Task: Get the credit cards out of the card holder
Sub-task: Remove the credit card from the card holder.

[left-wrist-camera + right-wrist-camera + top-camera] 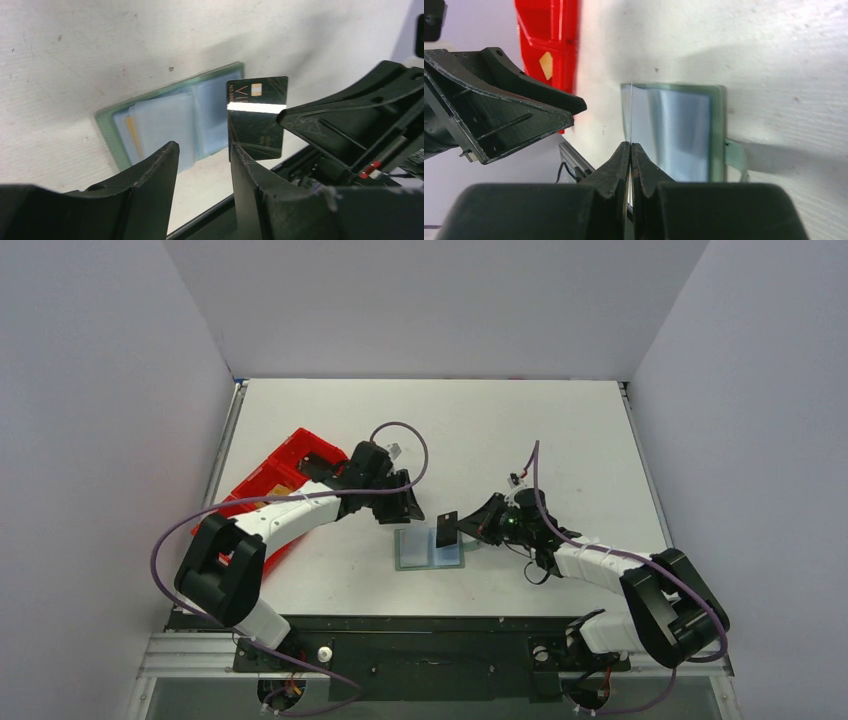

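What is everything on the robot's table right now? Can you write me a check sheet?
Surface: white table, a few small specks.
Job's things: card holder lies open and flat; dark card is out of it, held nearly flat over the holder; orange card sits in a sleeve.
Clutter: red tray at the table's left edge, partly under the left arm.
Grippers: left gripper open and empty, near the holder; right gripper shut on the dark card.
Cables: purple cable loops along each arm, clear of the cards.
Surroundings: pale walls on three sides, nothing else seen.
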You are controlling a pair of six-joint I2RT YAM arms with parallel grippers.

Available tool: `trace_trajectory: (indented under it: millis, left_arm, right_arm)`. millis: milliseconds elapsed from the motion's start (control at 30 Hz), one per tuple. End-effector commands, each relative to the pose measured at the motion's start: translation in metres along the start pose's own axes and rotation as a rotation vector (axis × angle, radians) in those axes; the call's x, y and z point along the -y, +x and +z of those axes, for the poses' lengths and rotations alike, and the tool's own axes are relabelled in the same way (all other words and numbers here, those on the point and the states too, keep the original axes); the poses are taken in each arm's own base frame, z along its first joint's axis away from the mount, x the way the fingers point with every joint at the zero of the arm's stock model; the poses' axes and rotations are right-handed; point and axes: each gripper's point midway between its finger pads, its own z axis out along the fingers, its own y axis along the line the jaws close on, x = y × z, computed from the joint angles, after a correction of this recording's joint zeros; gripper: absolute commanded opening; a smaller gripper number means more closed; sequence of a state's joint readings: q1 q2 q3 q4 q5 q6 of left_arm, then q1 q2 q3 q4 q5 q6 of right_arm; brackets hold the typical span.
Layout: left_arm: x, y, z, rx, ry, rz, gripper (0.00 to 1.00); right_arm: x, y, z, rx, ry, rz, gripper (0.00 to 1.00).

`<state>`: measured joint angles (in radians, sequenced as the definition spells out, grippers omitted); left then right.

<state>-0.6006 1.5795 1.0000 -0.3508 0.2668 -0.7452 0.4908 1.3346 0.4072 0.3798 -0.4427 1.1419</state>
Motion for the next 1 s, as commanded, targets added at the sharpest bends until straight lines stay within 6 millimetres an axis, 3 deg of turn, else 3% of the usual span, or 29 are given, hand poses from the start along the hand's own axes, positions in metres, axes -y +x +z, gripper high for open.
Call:
trace_trajectory:
  millis: [0, 167, 367, 967]
  left_arm:
    - [0.039, -0.021, -0.029, 0.042, 0.243, -0.015, 0.42]
    - [0.044, -0.026, -0.046, 0.028, 0.397, -0.084, 0.46]
    - [0.057, -0.034, -0.063, 0.053, 0.556, -0.099, 0.47]
    - [0.069, -0.028, -0.062, -0.003, 0.675, -0.142, 0.47]
  right_arm:
    - [-0.046, -0.02, -0.007, 0.038, -0.117, -0.012, 0.0]
    - [-0.079, -0.028, -0.013, 0.04, -0.207, 0.005, 0.0]
    - [-0.103, -0.032, -0.018, 0.034, -0.284, 0.025, 0.0]
    - [-0.128, -0.027, -0.021, 0.011, -0.369, 0.049, 0.0]
